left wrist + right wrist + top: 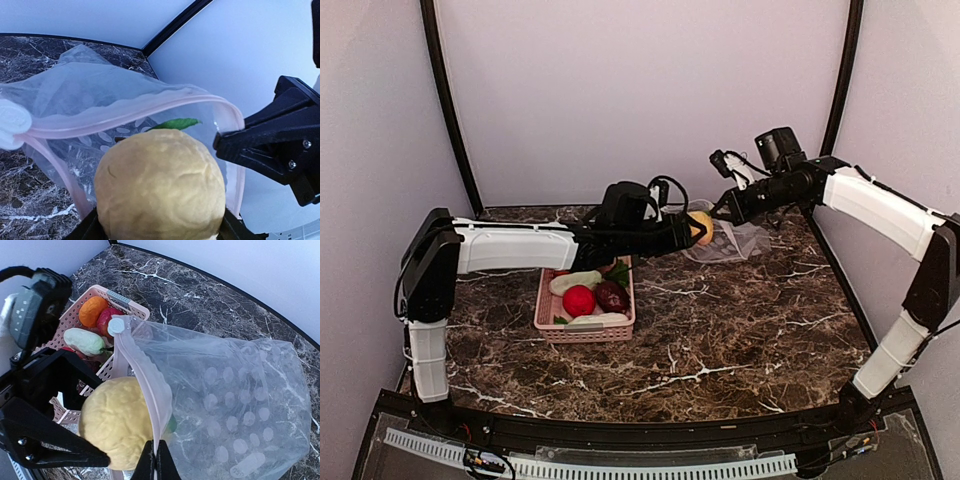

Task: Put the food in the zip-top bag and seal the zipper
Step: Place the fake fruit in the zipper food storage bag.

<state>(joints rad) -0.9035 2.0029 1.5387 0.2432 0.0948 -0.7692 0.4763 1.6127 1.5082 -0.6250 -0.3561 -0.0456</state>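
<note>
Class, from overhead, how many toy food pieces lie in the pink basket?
4: pale green piece at the back, red ball and dark purple piece in the middle, white piece in front. The left arm may hide more; the right wrist view shows an orange piece.

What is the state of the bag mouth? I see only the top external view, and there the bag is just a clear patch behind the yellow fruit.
Observer: In the left wrist view the zip-top bag is open. The two strips of the zipper curve apart, and the yellow food piece is right at the opening.
Operator: What holds the mouth open?
Observer: In the right wrist view, the fingers of the right gripper are shut on the pink zipper edge and hold it up.
Operator: What does the left arm hide in the basket?
Observer: An orange food piece lies in a corner of the pink basket, beside a red one.
</note>
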